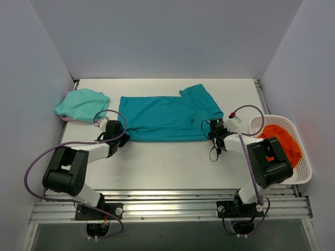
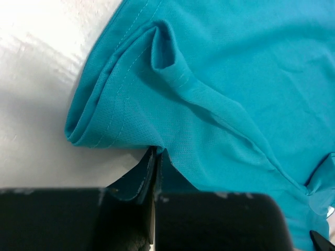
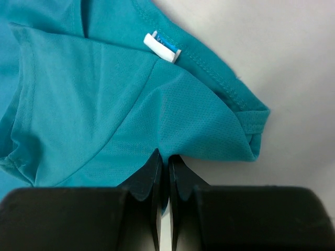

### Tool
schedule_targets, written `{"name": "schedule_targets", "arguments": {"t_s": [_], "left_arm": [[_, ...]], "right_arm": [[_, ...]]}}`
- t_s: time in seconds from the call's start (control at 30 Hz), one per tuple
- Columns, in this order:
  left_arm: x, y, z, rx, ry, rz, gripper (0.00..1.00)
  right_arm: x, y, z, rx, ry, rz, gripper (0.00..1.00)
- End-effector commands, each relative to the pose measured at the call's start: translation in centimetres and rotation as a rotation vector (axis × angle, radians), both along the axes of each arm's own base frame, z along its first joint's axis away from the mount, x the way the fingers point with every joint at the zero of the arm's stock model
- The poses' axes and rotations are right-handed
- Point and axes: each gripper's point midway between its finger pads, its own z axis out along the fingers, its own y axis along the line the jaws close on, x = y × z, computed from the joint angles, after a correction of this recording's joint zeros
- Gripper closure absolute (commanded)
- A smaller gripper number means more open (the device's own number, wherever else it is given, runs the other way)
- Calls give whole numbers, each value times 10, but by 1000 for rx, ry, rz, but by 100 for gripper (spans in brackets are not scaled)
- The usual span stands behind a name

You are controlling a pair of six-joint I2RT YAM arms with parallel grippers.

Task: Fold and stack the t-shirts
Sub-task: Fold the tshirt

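The deep teal t-shirt (image 1: 165,117) lies folded lengthwise across the middle of the white table, one sleeve sticking out at the far right. My left gripper (image 1: 118,137) is shut on its near left corner (image 2: 131,120); cloth runs between the fingers (image 2: 141,178). My right gripper (image 1: 213,132) is shut on its near right corner by the collar, where a white label (image 3: 162,47) shows, with cloth pinched between the fingers (image 3: 149,178). The paler mint t-shirt (image 1: 82,104) lies folded at the far left.
A white basket (image 1: 301,157) with an orange cloth (image 1: 285,141) stands at the right table edge. Grey walls close in the table on three sides. Loose cables (image 1: 246,110) loop beside each arm.
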Motion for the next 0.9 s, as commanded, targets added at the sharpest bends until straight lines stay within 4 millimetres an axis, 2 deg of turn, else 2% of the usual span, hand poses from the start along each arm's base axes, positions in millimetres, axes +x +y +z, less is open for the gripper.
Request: {"name": "schedule_targets", "arguments": {"t_s": [0.0,0.07,0.1,0.17,0.2,0.23,0.27,0.3,0.33,0.37,0.4,0.43,0.47,0.5,0.53,0.6,0.73,0.8,0.83,0.87], "left_arm": [[-18,4,18,23,-13,-14,98],[-27,6,22,25,-11,-16,98],[-36,7,28,25,-14,-21,98],[-45,8,33,25,-20,-27,98],[-54,8,39,22,-31,-31,98],[-58,9,42,19,-40,-32,97],[-68,12,38,28,-6,-33,90],[-72,11,49,16,-36,-38,87],[-79,12,48,9,-30,-36,83],[-85,12,56,-5,-49,-41,68],[-89,12,59,-15,-59,-45,59],[-95,13,58,-19,-60,-46,49],[-100,13,66,-27,-79,-50,26],[-104,14,68,-27,-82,-52,5],[-105,14,73,-28,-89,-57,6],[-113,16,80,-25,-83,-66,6],[-116,15,99,-25,-114,-84,6],[-106,17,114,3,-155,-88,6],[-100,16,118,17,-169,-99,6],[-85,14,124,23,-203,-118,6]], "right_arm": [[-42,-18,11,-47,41,-73,100],[-61,-20,11,-71,62,-81,100],[-65,-19,22,-61,34,-79,100],[-82,-19,23,-79,51,-73,100],[-83,-17,34,-59,14,-76,100],[-91,-15,35,-66,25,-62,100],[-101,-18,33,-77,43,-66,100],[-103,-17,44,-55,11,-66,96],[-106,-16,46,-53,9,-57,92],[-112,-15,53,-44,-6,-47,85],[-116,-16,55,-36,-11,-49,59],[-119,-17,58,-36,-14,-46,44],[-123,-18,64,-28,-27,-45,28],[-126,-19,66,-25,-32,-47,5],[-131,-22,66,-31,-21,-46,0],[-134,-22,75,-20,-39,-44,0],[-135,-23,92,-13,-72,-30,0],[-127,-20,102,-14,-117,-10,0],[-114,-13,116,8,-176,6,0],[-107,-10,116,-23,-172,35,0]]}}
